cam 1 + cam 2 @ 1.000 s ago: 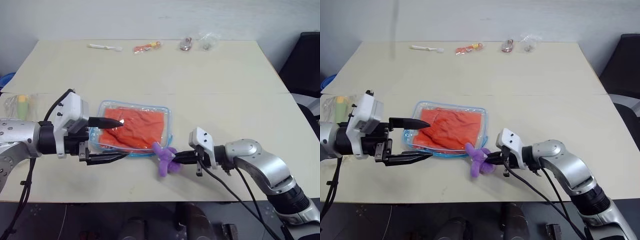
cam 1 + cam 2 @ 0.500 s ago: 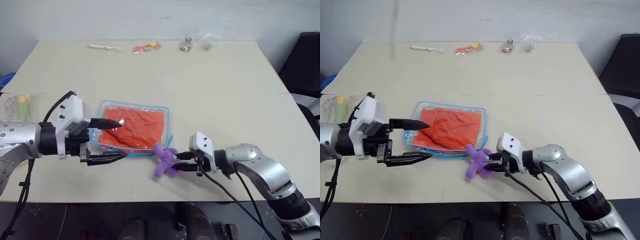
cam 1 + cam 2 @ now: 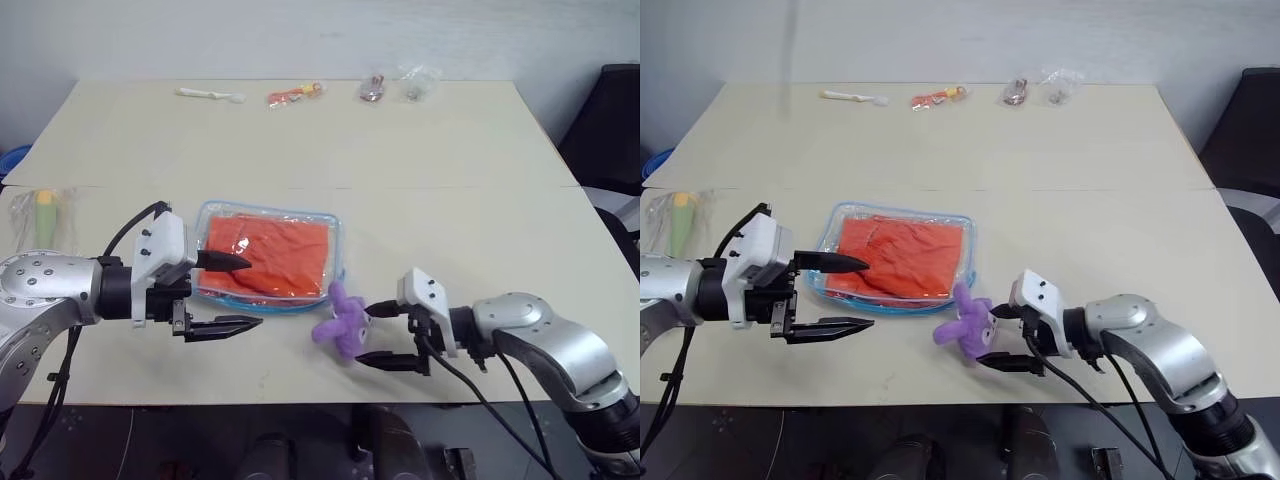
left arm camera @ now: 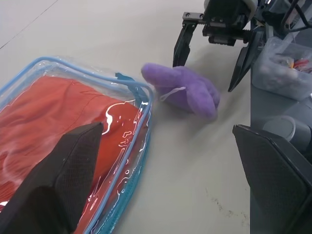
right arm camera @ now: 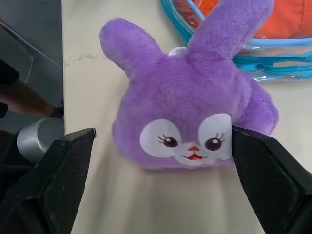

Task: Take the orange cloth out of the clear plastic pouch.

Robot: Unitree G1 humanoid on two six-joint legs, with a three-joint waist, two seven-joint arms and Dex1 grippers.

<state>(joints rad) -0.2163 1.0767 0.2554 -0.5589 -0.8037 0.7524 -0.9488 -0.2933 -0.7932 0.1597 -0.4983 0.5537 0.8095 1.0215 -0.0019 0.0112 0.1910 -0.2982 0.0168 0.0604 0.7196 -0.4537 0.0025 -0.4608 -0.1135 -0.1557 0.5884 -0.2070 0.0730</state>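
The spread left tool (image 3: 222, 292) sits at the left edge of the clear, blue-trimmed plastic pouch (image 3: 335, 232) holding the flat orange cloth (image 3: 275, 255), nearer than the spread right tool (image 3: 385, 333), lower right of the pouch.

We see a purple plush bunny (image 5: 190, 105) lying on the table (image 5: 161, 204), its face turned toward us between the two black fingers (image 5: 46, 187) of the right claw (image 5: 161, 180), which stands spread wide with neither finger clamped on the toy. Beyond its ears lies the clear plastic pouch (image 5: 273, 61) with blue trim, the orange cloth (image 5: 287, 17) inside it.
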